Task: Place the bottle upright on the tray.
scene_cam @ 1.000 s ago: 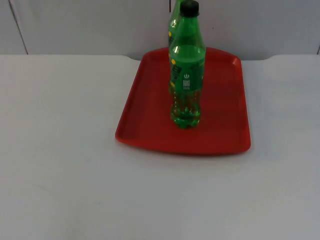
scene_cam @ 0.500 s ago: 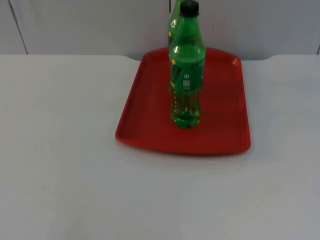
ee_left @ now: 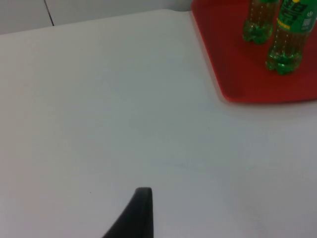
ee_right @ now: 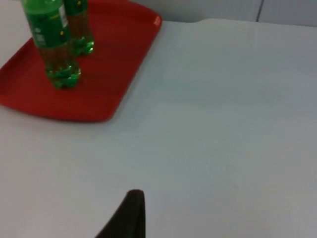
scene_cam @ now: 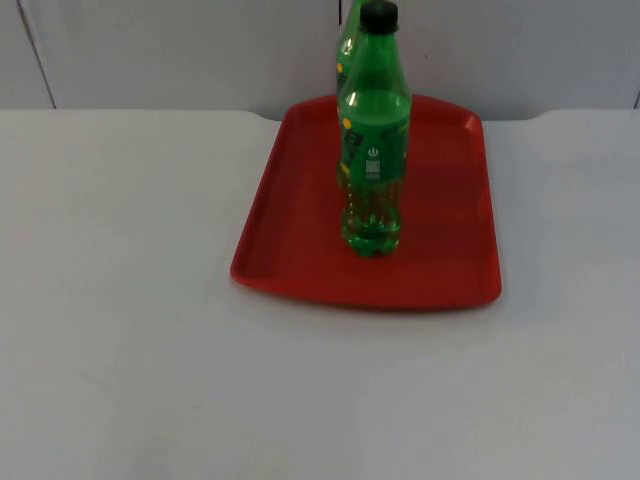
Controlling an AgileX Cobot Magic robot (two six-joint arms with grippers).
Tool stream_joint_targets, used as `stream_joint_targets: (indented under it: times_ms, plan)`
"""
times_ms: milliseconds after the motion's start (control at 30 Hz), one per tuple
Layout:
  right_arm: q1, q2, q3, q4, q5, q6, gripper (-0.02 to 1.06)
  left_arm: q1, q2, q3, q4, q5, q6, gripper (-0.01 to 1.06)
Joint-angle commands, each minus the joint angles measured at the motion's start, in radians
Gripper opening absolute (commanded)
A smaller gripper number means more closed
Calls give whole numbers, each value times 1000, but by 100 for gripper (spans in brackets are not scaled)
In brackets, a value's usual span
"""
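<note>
Bottle placement looks finished: the nearer green plastic bottle with a black cap (scene_cam: 374,130) stands upright on the flat red plastic tray (scene_cam: 290,235), with a second green bottle (ee_left: 258,22) just behind it, also upright. Both arms wait well back over the white tabletop (scene_cam: 130,330). The left claw (ee_left: 136,215) and right claw (ee_right: 126,215) each show one black fingertip (whether open or closed, I cannot tell). Judging by this, nothing remains but staying clear.

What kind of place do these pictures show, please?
Probably a robot test bench, not a home: a bare white table top ending at a grey partition wall, with only a red plastic tray holding two upright green plastic bottles.
</note>
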Motion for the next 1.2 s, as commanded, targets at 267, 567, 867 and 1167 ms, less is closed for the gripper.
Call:
stream_joint_targets:
  times_ms: [267,567,867,1167]
  plan:
    - [-116,-4,6,2,-3,1,105,3,-3,4,2,-1,-6,105]
    - [-116,-4,6,2,-3,1,105,3,-3,4,2,-1,-6,105]
    - [-116,-4,6,2,-3,1,105,3,-3,4,2,-1,-6,105]
    - [-116,-4,6,2,-3,3,105,3,-3,4,2,-1,-6,105]
